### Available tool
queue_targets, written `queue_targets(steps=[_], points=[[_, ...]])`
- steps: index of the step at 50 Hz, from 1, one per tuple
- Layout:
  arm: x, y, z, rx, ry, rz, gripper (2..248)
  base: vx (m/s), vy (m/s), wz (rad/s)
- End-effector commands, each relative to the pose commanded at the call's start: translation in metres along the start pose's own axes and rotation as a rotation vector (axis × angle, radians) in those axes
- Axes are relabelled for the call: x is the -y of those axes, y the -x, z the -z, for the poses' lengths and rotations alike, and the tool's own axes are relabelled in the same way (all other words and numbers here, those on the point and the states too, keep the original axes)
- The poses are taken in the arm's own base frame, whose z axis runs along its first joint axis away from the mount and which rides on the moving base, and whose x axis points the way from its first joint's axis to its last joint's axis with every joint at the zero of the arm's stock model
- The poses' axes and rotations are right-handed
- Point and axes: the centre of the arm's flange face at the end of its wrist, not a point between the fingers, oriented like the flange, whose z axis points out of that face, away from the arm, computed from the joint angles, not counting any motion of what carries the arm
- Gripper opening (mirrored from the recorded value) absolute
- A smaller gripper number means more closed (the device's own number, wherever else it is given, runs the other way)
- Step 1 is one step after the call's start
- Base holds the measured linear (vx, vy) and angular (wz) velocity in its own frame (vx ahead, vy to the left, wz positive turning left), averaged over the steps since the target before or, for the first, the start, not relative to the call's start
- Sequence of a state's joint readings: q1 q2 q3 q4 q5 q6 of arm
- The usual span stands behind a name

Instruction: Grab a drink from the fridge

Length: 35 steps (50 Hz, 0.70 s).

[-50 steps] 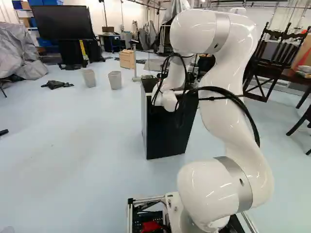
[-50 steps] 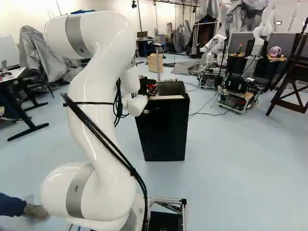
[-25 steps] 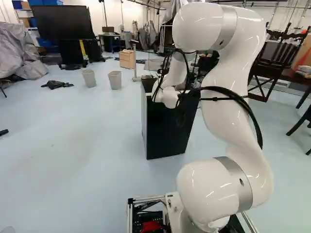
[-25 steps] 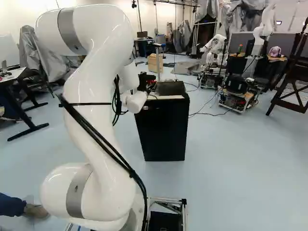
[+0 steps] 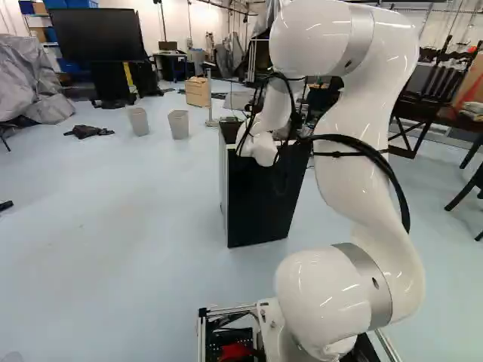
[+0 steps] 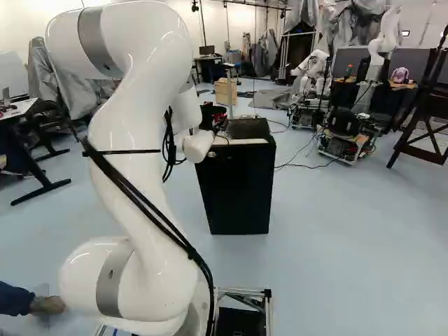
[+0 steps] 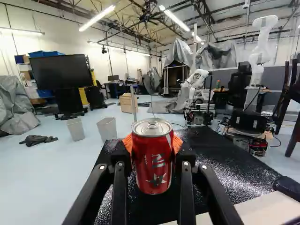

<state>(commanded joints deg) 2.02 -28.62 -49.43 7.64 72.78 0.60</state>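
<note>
Red drink can (image 7: 152, 159) stands upright between the two fingers (image 7: 120, 192) of the claw (image 6: 217, 121), which are spread only as wide as the can, with an orange pad (image 7: 127, 143) pressed to each side of it, so the claw has hold of it. The can's silver lid and pull tab face up, above the level of the pads. Both claw and can are over the black, pebbled top of the small fridge (image 6: 238, 189); whether the can's base touches that top, I cannot tell. The wrist view gives the can whole, along with a pale strip (image 7: 253, 206) along the edge of the fridge top and a black fitting (image 7: 287, 186) beside that strip. In the left base view, the white wrist of the arm (image 5: 362, 173) and its black cables (image 5: 358, 145) cover much of the claw's place, yet the pale side of the fridge shows there. From the right base view, the dark fridge front shows nearly whole, and the claw is partly visible behind the wrist. Two grey bins (image 5: 179, 125) appear in the left base and wrist views only, while another robot (image 6: 313, 73) appears in the right base and wrist views.
</note>
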Motion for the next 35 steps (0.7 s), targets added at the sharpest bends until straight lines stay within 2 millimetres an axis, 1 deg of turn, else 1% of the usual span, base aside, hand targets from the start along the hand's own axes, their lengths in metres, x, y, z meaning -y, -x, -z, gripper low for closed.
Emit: queue_targets(steps=[18,35], points=[[-0.002,-0.007,0.014,0.022,-0.005,0.003,100,0.000,0.000,0.000],[-0.005,-0.017,0.040,0.060,-0.013,0.008,100,0.000,0.000,0.000]])
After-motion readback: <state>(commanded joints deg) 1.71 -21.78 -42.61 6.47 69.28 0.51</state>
